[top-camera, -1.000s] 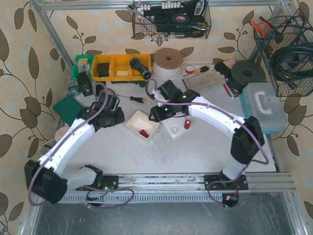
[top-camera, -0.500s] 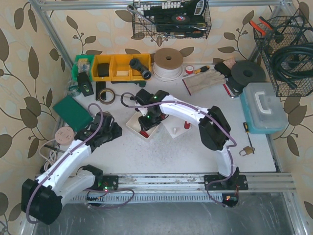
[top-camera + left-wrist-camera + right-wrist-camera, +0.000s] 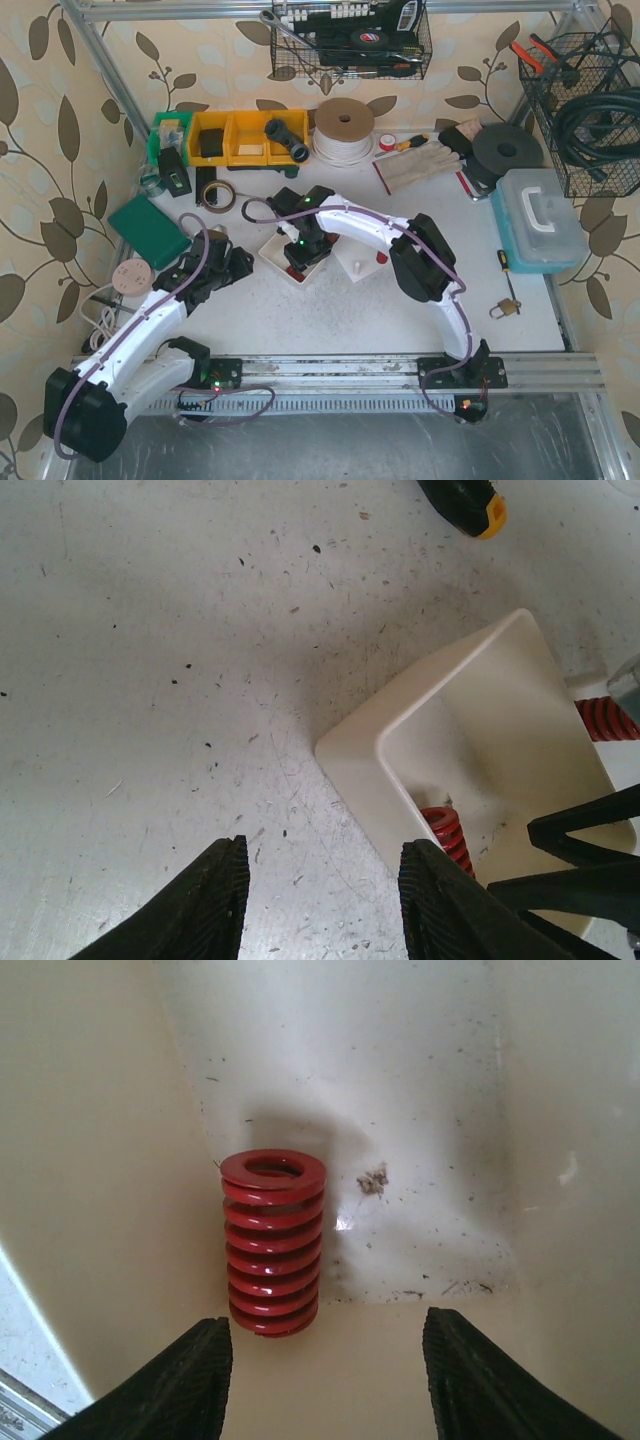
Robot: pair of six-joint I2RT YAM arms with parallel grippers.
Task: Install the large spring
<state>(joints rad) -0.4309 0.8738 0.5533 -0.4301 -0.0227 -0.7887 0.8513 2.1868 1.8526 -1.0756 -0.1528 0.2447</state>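
Inside the tray (image 3: 90, 1140), my right end effector (image 3: 325, 1355) gapes at the red spring (image 3: 273, 1242) (left end effector (image 3: 322, 865) gapes empty beside the tray).

You are looking at a glossy red spring (image 3: 272, 1242) lying in the cream tray (image 3: 90, 1160). Around the tray, the table (image 3: 150, 630) is showing off-white with dark specks. Behind the tray, yellow bins (image 3: 235, 137) are glowing; left of it, a dark green pad (image 3: 148, 228) is lying, and brown leaves are running over the beige wallpaper (image 3: 50, 150).
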